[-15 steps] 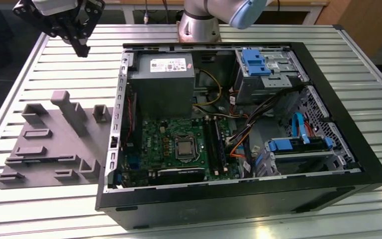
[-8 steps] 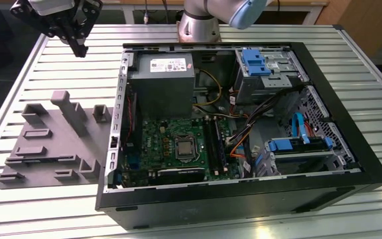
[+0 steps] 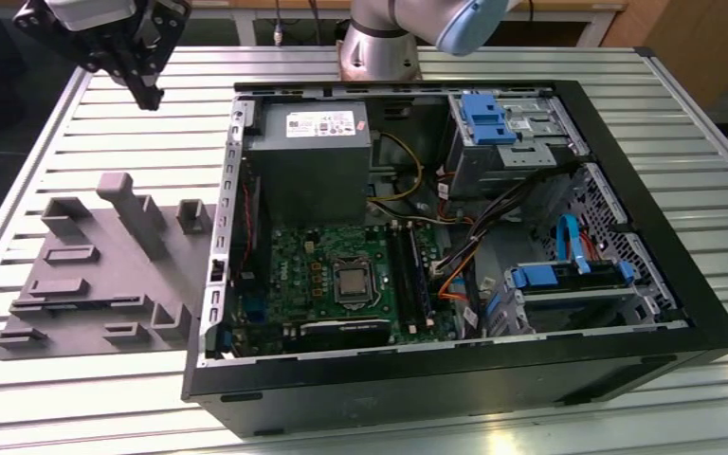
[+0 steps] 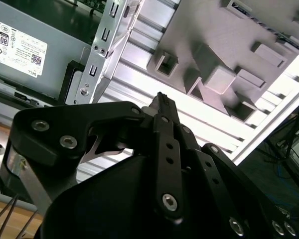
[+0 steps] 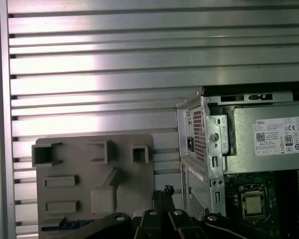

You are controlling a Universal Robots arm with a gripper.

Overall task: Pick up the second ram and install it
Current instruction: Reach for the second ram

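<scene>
My gripper (image 3: 147,93) hangs high over the slatted table at the exterior view's far left, beyond the grey holder block (image 3: 99,275). Its fingers are shut, tips pressed together with nothing between them, in both wrist views (image 4: 162,98) (image 5: 163,191). In the first wrist view a thin dark strip with a blue sheen (image 5: 65,227) lies along one edge of the holder (image 5: 89,174), just above the gripper's linkages. I cannot tell whether that strip is the second ram. The green motherboard (image 3: 326,275) with its long black slots (image 3: 409,275) lies inside the open computer case (image 3: 465,379).
The case takes up the middle and the exterior view's right of the slatted metal table (image 3: 124,133). It holds a grey power supply (image 3: 307,156), blue drive brackets (image 3: 567,275) and loose cables (image 3: 465,246). The arm's base (image 3: 377,47) stands behind the case.
</scene>
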